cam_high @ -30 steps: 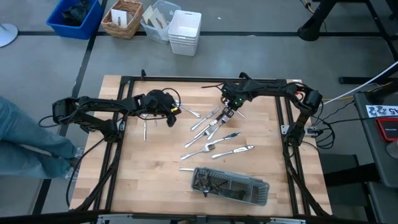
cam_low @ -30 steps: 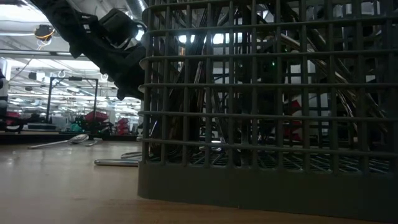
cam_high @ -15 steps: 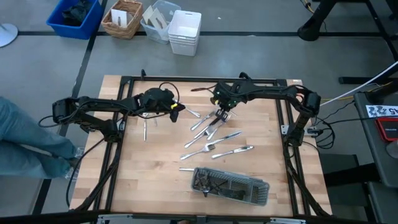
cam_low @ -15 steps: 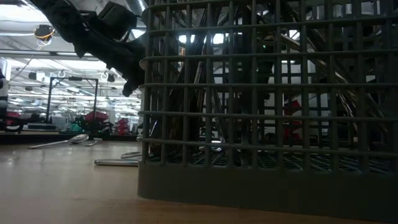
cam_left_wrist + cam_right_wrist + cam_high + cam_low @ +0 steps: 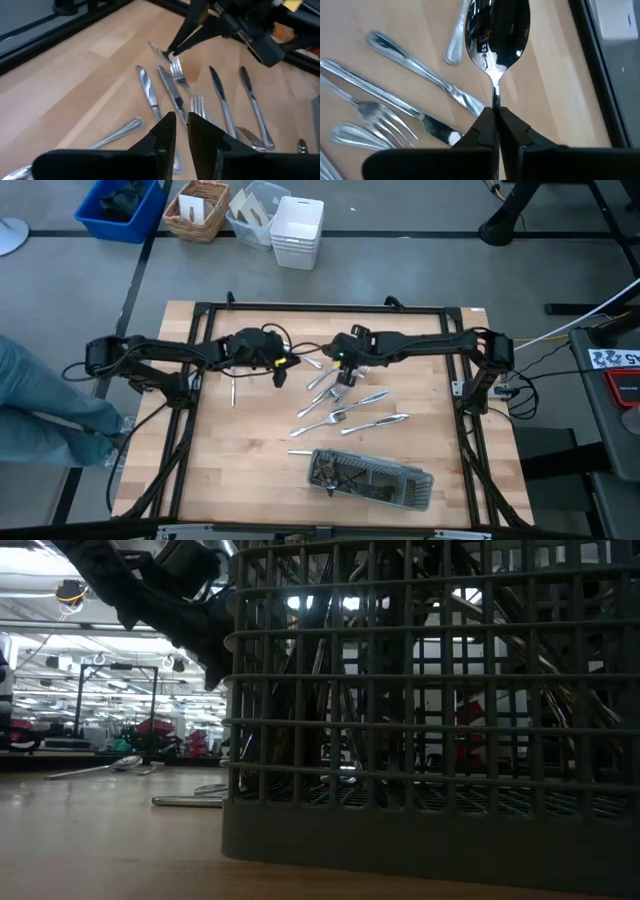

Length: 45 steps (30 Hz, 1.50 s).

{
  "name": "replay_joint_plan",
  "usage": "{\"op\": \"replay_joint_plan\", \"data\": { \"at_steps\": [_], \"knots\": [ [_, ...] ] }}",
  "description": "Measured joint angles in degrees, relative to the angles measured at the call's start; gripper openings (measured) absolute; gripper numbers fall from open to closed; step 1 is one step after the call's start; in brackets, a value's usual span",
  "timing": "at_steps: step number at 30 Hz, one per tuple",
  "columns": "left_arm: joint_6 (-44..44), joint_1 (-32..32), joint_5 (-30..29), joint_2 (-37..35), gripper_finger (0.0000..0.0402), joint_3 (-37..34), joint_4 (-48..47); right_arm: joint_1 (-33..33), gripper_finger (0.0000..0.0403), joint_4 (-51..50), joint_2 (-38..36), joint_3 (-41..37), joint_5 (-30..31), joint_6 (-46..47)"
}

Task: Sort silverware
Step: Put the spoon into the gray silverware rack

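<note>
Two grippers meet at upper centre of the high view. Right gripper [image 5: 342, 368] is closed on a spoon [image 5: 496, 30], pinching its neck, bowl held over the surface [image 5: 240, 450]. Left gripper [image 5: 279, 370] is nearly closed, holding nothing, just left of the loose silverware [image 5: 345, 405] scattered mid-frame. Tray [image 5: 370, 477] sits lower centre with more pieces inside.

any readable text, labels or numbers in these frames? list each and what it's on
No text can be read with confidence.
White card with dark marks, on the dark unit at the right edge of the high view: characters too blurred to read.
Silverware, grey mesh tray, floor bins: no markings visible.
Yellow tags on the arms: no legible print.
</note>
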Motion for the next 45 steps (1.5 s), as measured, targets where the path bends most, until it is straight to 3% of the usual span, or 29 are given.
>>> {"op": "replay_joint_plan", "data": {
  "at_steps": [5,21,26,32,45],
  "knots": [
    [-0.55,-2.26,-0.02,3.48,0.0041,0.00,5.67,2.20,0.0007,4.50,0.00,0.00,0.36,-2.07],
    [-1.67,-3.16,-5.52,11.31,0.0054,-0.02,17.84,3.67,0.0008,8.53,0.00,0.00,14.33,-2.68],
    [-3.73,-3.28,-12.46,12.67,0.0101,-0.04,23.31,3.67,0.0007,8.84,0.00,-0.02,14.43,-2.66],
    [-3.45,-3.23,-13.31,12.71,0.0146,-0.04,24.56,3.67,0.0009,9.83,0.00,-0.02,14.42,-2.57],
    [-3.57,-2.43,-13.60,12.71,0.0146,0.06,31.63,3.64,0.0007,13.12,0.00,-0.02,12.98,-2.94]
  ]
}}
